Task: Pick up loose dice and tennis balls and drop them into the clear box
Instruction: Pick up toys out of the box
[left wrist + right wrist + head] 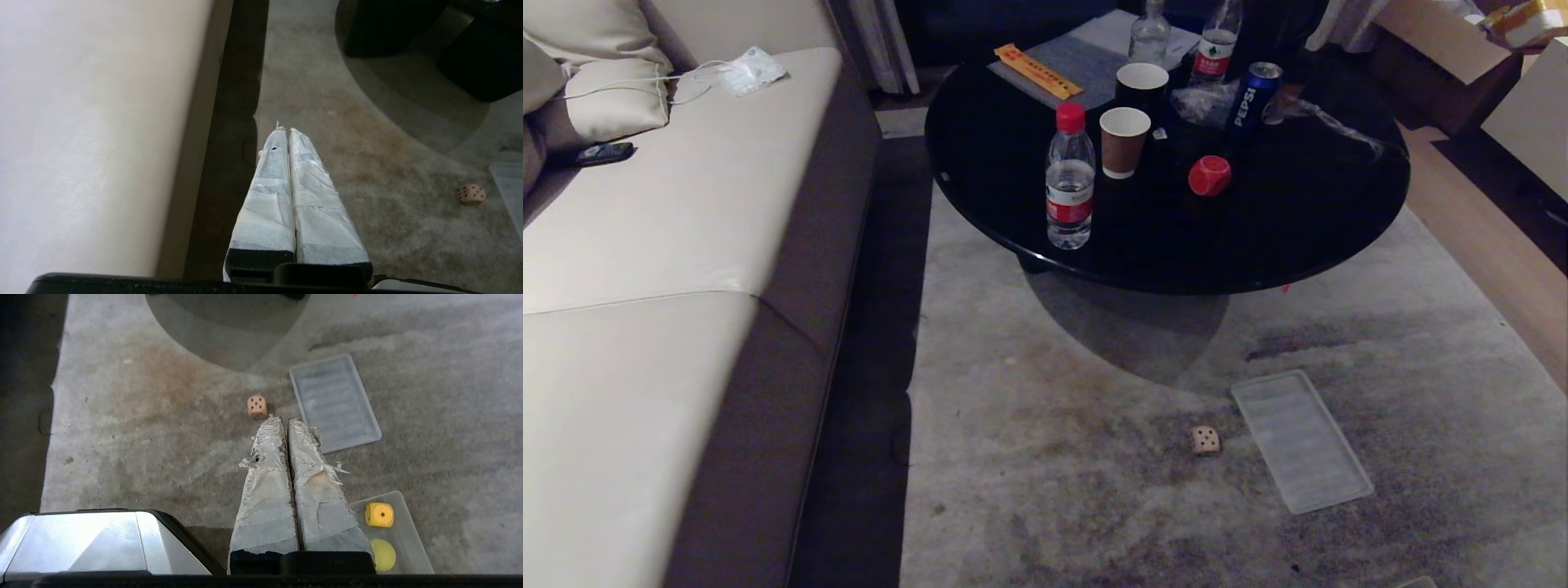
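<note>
A beige die [1205, 439] [257, 406] [471, 194] lies loose on the carpet. A red die [1209, 175] sits on the black round table [1298, 245]. In the right wrist view the clear box [412, 543] holds a yellow die [379, 515] and a tennis ball [384, 555]. My right gripper [286, 421] hangs above the carpet with its taped fingers pressed together and empty, its tips just short of the beige die. My left gripper [286, 131] is shut and empty, near the sofa's base. Neither arm shows in the head view.
A flat ribbed lid panel [1300, 441] [334, 402] lies on the carpet right of the beige die. The table carries a water bottle [1069, 180], paper cups [1124, 140] and a Pepsi can [1252, 94]. A cream sofa [645, 269] runs along the left.
</note>
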Controlling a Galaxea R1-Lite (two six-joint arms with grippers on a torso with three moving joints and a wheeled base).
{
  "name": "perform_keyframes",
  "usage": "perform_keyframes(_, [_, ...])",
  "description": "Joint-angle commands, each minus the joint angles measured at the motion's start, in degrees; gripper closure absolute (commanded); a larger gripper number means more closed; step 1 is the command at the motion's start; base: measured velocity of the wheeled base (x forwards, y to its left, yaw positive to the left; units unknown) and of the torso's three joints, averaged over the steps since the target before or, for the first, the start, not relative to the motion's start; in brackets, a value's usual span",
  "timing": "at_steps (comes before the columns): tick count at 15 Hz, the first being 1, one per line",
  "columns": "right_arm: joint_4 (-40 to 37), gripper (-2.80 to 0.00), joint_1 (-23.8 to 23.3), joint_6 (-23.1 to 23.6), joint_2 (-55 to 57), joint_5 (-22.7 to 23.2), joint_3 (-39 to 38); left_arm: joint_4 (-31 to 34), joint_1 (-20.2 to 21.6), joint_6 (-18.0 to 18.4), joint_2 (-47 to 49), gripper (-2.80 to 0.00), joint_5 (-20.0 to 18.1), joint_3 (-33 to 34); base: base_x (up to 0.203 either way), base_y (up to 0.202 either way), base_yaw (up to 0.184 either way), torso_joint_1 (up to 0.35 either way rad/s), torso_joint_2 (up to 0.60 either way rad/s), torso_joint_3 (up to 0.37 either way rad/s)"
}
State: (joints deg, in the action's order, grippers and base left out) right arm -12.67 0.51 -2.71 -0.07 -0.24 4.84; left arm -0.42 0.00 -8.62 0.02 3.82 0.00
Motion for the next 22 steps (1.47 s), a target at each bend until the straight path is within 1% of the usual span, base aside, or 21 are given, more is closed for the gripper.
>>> perform_keyframes(1, [-0.08,0.00,0.02,-0.01,0.07,-0.02,-0.01,-0.02,0.00,-0.08,0.06,0.00,0.04,0.00,0.000,0.000,0.000,0.004,0.00,-0.193])
perform_keyframes(22, [-0.08,0.00,0.02,-0.01,0.07,-0.02,-0.01,-0.02,0.00,-0.08,0.06,0.00,0.04,0.00,0.000,0.000,0.000,0.002,0.00,-0.196])
